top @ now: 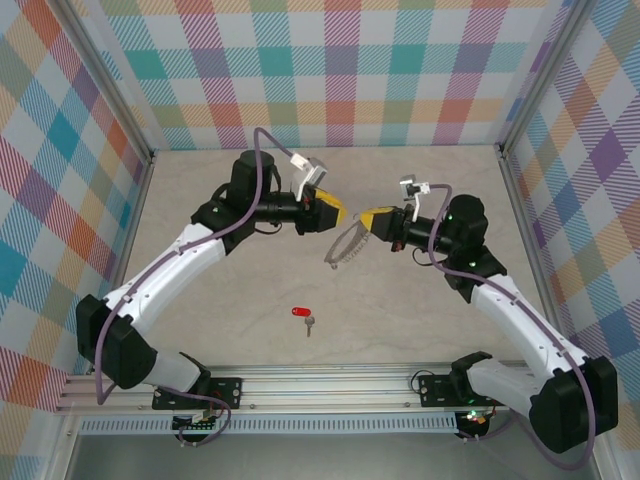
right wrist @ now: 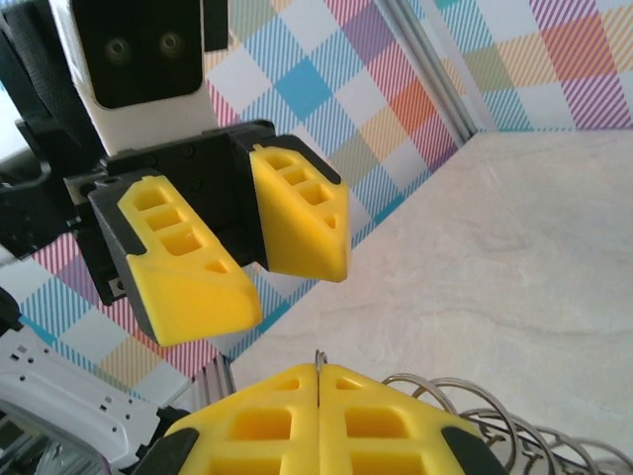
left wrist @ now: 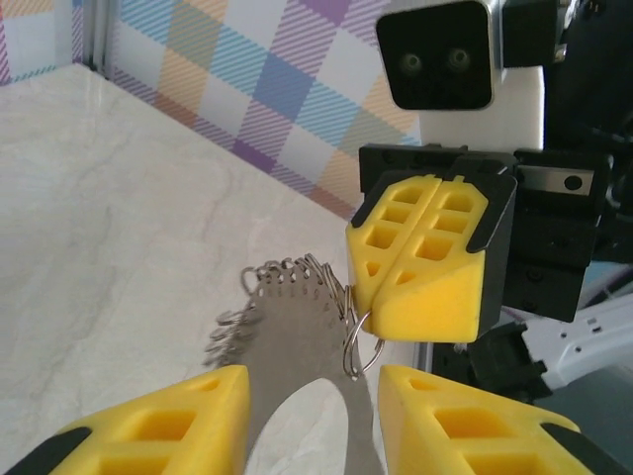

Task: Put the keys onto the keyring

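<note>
Right, I'm mid-handling on the keyring (left wrist: pixel 297 332), and the key isn't in play yet. My right pincer (right wrist: pixel 318 381) is clamped on the ring's edge. In its own wrist view I can see a sliver of metal pinched in the seam between the yellow pads, with the little loops fanning off to the lower right of the frame.

My left pincer (top: pixel 338 213) faces it just left of centre in the overhead view. Its jaws are parted and it grips nothing. In the left wrist view the ring's band runs up between the two pads at the bottom of the frame, and I can't tell whether either pad touches it.

So the ring hangs in the air at the centre of the overhead frame, carried by the right arm alone.

The grey-headed key (top: pixel 302 314) lies flat on the worktop (top: pixel 200 200), lower centre, well apart from both pincers.

By my reckoning the next move belongs to the left arm: stay up and close on the ring beside the right pincer, which then opens. That handover needs fine aim.

As for containers, the ring is the only holder here, and I see no key on it
</note>
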`<control>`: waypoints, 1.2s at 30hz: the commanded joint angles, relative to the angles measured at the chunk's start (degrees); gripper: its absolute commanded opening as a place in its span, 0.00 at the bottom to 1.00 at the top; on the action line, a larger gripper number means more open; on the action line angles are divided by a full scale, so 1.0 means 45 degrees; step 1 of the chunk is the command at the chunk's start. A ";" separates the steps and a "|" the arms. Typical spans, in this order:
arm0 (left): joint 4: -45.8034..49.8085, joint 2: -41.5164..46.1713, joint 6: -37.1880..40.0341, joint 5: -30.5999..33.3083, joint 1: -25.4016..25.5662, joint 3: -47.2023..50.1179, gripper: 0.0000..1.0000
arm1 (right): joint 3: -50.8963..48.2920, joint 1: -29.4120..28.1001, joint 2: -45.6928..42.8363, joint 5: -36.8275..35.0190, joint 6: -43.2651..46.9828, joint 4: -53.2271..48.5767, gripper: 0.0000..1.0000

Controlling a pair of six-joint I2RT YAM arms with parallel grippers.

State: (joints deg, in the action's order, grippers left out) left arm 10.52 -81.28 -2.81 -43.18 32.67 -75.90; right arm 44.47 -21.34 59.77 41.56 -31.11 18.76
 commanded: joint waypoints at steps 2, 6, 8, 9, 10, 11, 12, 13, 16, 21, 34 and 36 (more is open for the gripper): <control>-0.2042 0.0318 -0.1435 -0.0158 -0.0121 0.0707 0.37 | -0.0373 -0.0042 -0.0536 -0.0524 -0.0731 0.2024 0.00; -0.3539 0.0221 -0.2673 -0.0668 -0.0110 0.1180 0.34 | -0.0791 -0.0042 -0.0691 -0.1012 -0.1397 0.3215 0.00; -0.4304 0.0141 -0.3298 -0.0753 -0.0097 0.1349 0.32 | -0.1017 -0.0062 -0.0726 -0.1223 -0.1714 0.3752 0.00; -0.4716 0.0114 -0.3598 -0.0816 -0.0072 0.1431 0.31 | -0.1097 -0.0062 -0.0733 -0.1331 -0.1851 0.4232 0.00; -0.4979 0.0063 -0.3813 -0.0858 -0.0028 0.1473 0.31 | -0.1206 -0.0084 -0.0730 -0.1472 -0.1995 0.4520 0.00; -0.5148 0.0039 -0.3963 -0.0854 0.0006 0.1513 0.31 | -0.1293 -0.0082 -0.0707 -0.1583 -0.2147 0.4790 0.00; -0.5361 0.0015 -0.4076 -0.0835 0.0078 0.1543 0.30 | -0.1340 -0.0099 -0.0666 -0.1664 -0.2268 0.5035 0.00; -0.5522 -0.0003 -0.4191 -0.0846 0.0140 0.1571 0.30 | -0.1411 -0.0120 -0.0617 -0.1766 -0.2388 0.5271 0.00; -0.5825 -0.0147 -0.4389 -0.0838 0.0335 0.1594 0.29 | -0.1500 -0.0252 -0.0424 -0.2054 -0.2648 0.5865 0.00; -0.6231 -0.0375 -0.4635 -0.0802 0.0562 0.1593 0.29 | -0.1427 -0.0447 -0.0055 -0.2363 -0.2927 0.6575 0.00; -0.7021 -0.0365 -0.5059 -0.0792 0.0689 0.1690 0.27 | -0.1351 -0.0784 0.0608 -0.2695 -0.3162 0.7367 0.00; -0.7020 -0.0384 -0.5050 -0.0787 0.0708 0.1690 0.24 | -0.1366 -0.0823 0.0683 -0.2715 -0.3183 0.7417 0.00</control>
State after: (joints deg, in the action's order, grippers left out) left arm -18.46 -83.11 -25.06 -45.84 35.16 -68.69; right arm 38.06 -24.60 62.57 30.37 -44.62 47.11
